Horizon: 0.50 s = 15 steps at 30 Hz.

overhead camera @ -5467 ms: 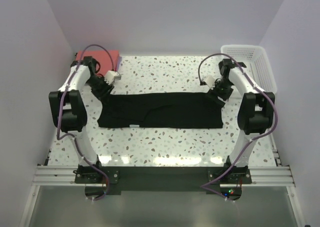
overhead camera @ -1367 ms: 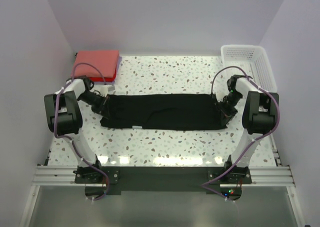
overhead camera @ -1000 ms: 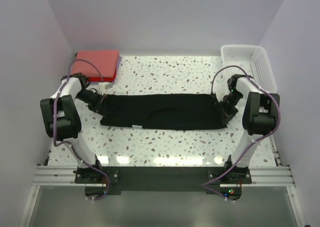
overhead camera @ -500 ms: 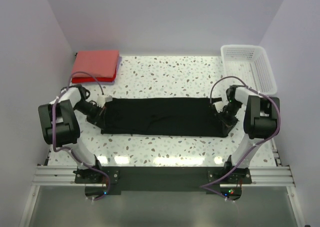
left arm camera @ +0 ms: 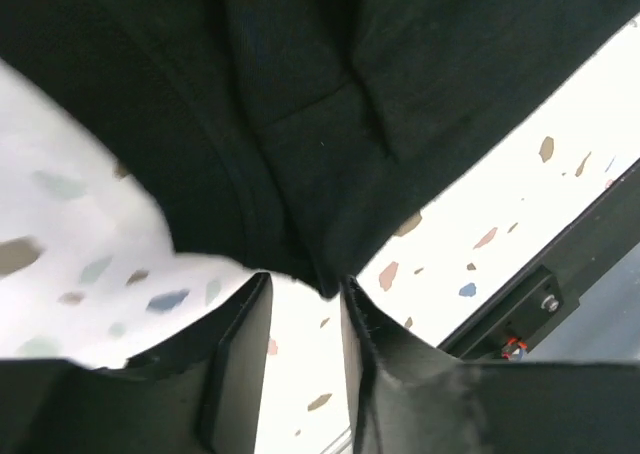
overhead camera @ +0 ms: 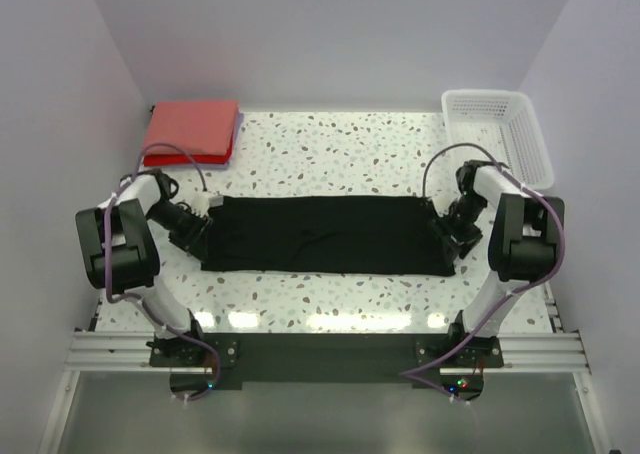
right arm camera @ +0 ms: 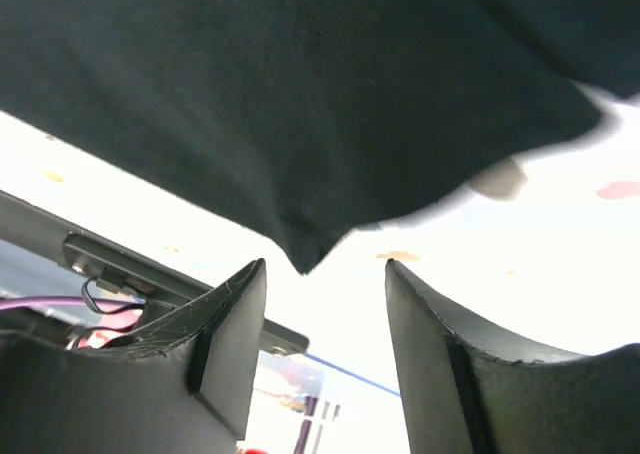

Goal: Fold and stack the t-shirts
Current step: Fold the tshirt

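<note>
Our left gripper [left arm camera: 305, 286] and right gripper [right arm camera: 325, 264] hang released at the ends of the soft all-black cloth t-shirt [overhead camera: 320, 236], a long band across the speckled table [overhead camera: 330, 144]; we should grasp both corners evenly.

We see the left arm [overhead camera: 165, 302] and right arm [overhead camera: 482, 299] as white links with chunky black joints, each trailing a purple cable [overhead camera: 170, 146], ending in 2 matte black fingers [left arm camera: 235, 364], and bolted to a black base plate [overhead camera: 320, 346].
</note>
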Each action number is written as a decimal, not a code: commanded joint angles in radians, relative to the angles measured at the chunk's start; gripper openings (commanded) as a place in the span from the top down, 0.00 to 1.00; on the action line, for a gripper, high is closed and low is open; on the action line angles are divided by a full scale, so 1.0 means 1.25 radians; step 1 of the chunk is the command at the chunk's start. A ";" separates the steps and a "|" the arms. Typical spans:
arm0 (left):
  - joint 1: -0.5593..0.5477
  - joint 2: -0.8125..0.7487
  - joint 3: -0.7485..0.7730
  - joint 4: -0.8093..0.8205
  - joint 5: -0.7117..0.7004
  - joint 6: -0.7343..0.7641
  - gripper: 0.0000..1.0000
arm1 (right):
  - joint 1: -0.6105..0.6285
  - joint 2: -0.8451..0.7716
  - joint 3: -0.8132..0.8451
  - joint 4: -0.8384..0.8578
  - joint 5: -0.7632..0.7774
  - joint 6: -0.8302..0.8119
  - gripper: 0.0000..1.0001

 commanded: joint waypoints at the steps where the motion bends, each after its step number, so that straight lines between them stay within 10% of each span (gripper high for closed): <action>1: 0.012 -0.084 0.067 -0.045 0.021 0.051 0.61 | -0.001 -0.085 0.101 -0.073 -0.029 -0.033 0.45; 15: -0.143 -0.062 0.043 0.052 0.087 -0.130 0.52 | 0.143 -0.041 0.104 0.045 -0.134 0.089 0.61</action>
